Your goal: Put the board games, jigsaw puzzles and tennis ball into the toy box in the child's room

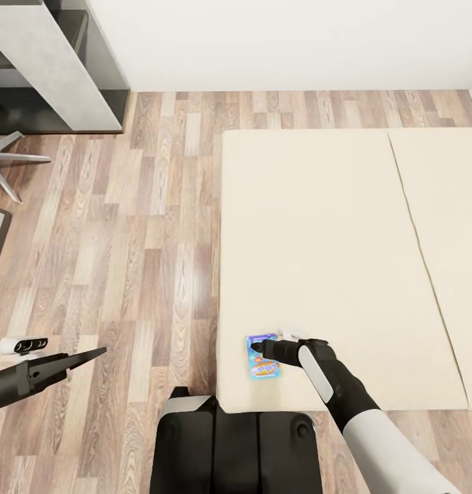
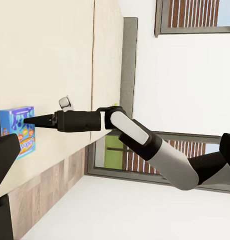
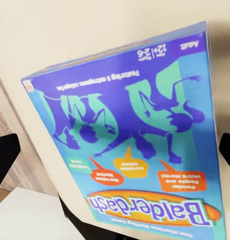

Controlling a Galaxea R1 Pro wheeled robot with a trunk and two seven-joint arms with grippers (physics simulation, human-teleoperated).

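Observation:
A blue board game (image 1: 264, 358) with a "Balderdash" title lies flat near the front left corner of the bed (image 1: 318, 233), a cream two-part mattress. My right gripper (image 1: 258, 347) hovers just over the box, open. In the right wrist view the board game (image 3: 130, 140) sits close up between the two spread fingertips (image 3: 4, 155). The left wrist view has the board game (image 2: 17, 130) on the mattress, with the right gripper (image 2: 30, 120) pointing at it. My left gripper (image 1: 92, 357) hangs open and empty over the floor, left of the bed. The toy box, jigsaw puzzles and tennis ball are out of view.
Wood-plank floor (image 1: 140, 240) runs along the bed's left side. One end of the grey table (image 1: 51, 62) stands at the back left, with a chair's star base (image 1: 9, 161) beside it. A white wall closes the far side. My base (image 1: 236, 453) stands against the bed's front edge.

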